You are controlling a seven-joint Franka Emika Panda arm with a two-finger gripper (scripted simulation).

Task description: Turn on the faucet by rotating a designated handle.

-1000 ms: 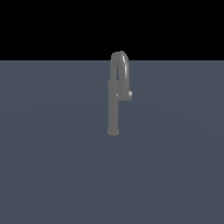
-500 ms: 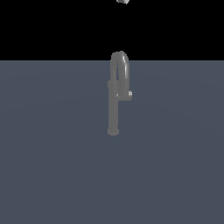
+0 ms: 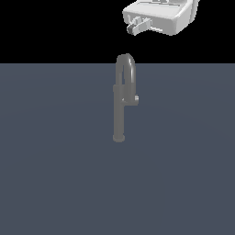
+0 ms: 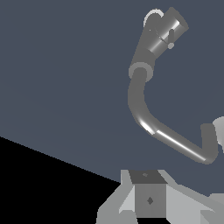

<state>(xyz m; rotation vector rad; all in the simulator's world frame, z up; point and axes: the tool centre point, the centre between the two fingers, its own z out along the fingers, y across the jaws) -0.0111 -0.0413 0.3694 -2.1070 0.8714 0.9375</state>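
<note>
Across the exterior view's left there is only the flat slate-blue ground under a black background, with nothing standing on it.

At the middle stands the slim matte grey metal faucet, a long straight pipe planted on the ground and closed at the top by an inverted-U arch, with a blocky collar partway up. It has not shifted over the last second. The small grey stub handle with a lighter rounded tip sticks out of that collar toward the exterior view's right, in the same position as before, so the tap appears unturned. In the wrist view the faucet runs across the picture, and the handle shows only as a tiny pale nub on the collar.

Toward the upper right, the white blocky robot gripper is the new arrival. A second ago it was absent; half a second ago only a speck showed at the top edge; now its body and short grey fingers hang above the arch, well apart from the faucet and touching nothing. The fingers grasp nothing, but whether they are spread or closed cannot be made out from either view.

This looks like the start of the approach: the arm must yet descend beside the collar to reach the handle.
</note>
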